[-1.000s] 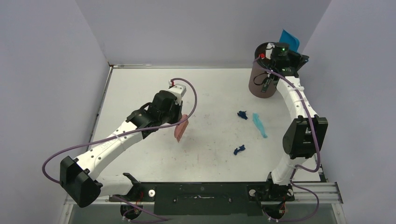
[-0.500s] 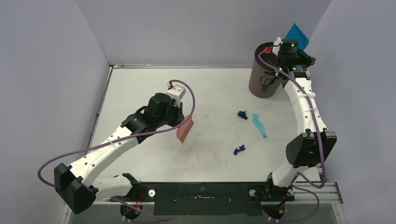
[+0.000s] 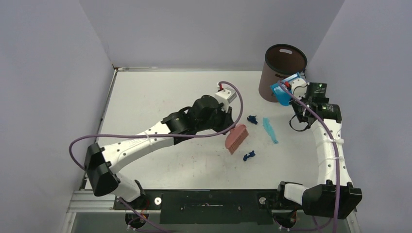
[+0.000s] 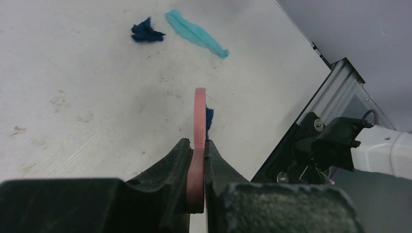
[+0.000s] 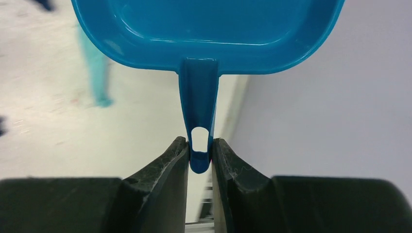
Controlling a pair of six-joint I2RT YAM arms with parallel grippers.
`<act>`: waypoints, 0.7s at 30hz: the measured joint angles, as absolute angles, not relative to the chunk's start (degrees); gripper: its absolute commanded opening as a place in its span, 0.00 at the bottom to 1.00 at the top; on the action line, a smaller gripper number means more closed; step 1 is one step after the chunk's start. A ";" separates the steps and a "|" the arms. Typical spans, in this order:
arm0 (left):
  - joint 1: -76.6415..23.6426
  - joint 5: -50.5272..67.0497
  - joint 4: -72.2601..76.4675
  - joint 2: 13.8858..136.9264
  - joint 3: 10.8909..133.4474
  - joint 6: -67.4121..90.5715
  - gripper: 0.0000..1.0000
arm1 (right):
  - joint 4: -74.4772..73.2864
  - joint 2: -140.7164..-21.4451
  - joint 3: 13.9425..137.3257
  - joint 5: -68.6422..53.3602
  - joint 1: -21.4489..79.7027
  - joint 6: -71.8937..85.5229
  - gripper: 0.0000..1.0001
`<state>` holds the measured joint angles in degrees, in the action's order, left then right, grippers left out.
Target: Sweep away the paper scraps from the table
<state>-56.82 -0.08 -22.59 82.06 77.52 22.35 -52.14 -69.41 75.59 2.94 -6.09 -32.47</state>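
Near scrap: dark-blue crumpled paper bit (image 3: 248,156), white flat table (image 3: 145,97), unswept.
L gripper (image 4: 197,145): clamps pink hand brush (image 3: 236,138); that bit at its 5 o'clock.
Far scraps: light-blue strip (image 3: 270,129), 2nd dark-blue bit (image 3: 252,119), 3 o'clock.
R gripper (image 5: 199,145): pinches blue plastic dustpan (image 5: 209,29).
Left: 3 scraps.

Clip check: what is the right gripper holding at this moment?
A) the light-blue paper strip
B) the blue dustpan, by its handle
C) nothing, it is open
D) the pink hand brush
B: in the right wrist view the right gripper is shut on the handle of the blue dustpan, while the pink hand brush sits in the left gripper.
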 measured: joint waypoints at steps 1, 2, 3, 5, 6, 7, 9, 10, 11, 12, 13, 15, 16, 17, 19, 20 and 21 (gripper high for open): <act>-57.63 -0.05 -21.28 84.14 78.50 23.31 0.00 | -52.95 -68.64 73.43 0.03 -6.66 -30.79 0.05; -58.28 0.01 -19.88 86.35 79.46 24.23 0.00 | -53.84 -67.83 71.66 -2.76 -6.79 -29.26 0.05; -58.85 0.10 -18.59 88.68 80.42 25.30 0.00 | -54.72 -67.02 70.32 -5.43 -6.76 -27.64 0.05; -59.66 0.56 -15.68 93.38 82.06 27.27 0.00 | -55.16 -65.19 68.77 -9.76 -6.74 -24.69 0.05; -59.90 1.02 -14.11 95.66 82.74 28.40 0.00 | -55.05 -64.05 68.47 -11.60 -6.70 -23.29 0.05; -60.03 1.58 -12.38 97.84 83.29 29.56 0.00 | -54.78 -62.67 68.31 -13.28 -6.72 -21.93 0.05; -60.10 2.92 -8.36 102.39 84.34 32.29 0.00 | -53.43 -59.51 67.88 -15.94 -6.72 -19.42 0.05; -60.10 3.44 -6.57 104.42 84.95 33.58 0.00 | -52.90 -57.93 67.72 -16.97 -6.72 -18.39 0.05; -60.12 3.88 -5.04 106.45 85.69 34.92 0.00 | -52.45 -56.31 67.68 -17.96 -6.72 -17.12 0.05; -60.18 4.34 -3.57 108.42 86.63 36.49 0.00 | -52.10 -55.37 67.68 -18.65 -6.72 -16.45 0.05; -60.20 4.75 -2.20 110.30 87.72 38.09 0.00 | -51.68 -54.35 67.68 -19.55 -6.72 -15.53 0.05; -60.31 5.23 0.51 114.04 90.37 41.32 0.00 | -51.18 -53.36 67.68 -20.91 -6.72 -14.20 0.05; -60.42 5.41 1.76 116.03 92.16 42.98 0.00 | -51.00 -53.15 67.68 -21.61 -6.72 -13.72 0.05; -60.58 5.65 3.14 118.43 94.59 44.97 0.00 | -50.96 -53.08 67.68 -22.22 -6.72 -13.23 0.05; -60.82 6.28 5.23 122.74 99.33 48.45 0.00 | -50.98 -52.97 67.68 -23.16 -6.74 -12.73 0.05; -60.97 6.61 6.35 125.03 101.95 50.33 0.00 | -50.98 -52.75 67.68 -23.49 -6.76 -12.71 0.05; -61.10 6.96 6.96 127.26 104.62 52.18 0.00 | -51.03 -52.38 67.68 -23.64 -6.79 -12.73 0.05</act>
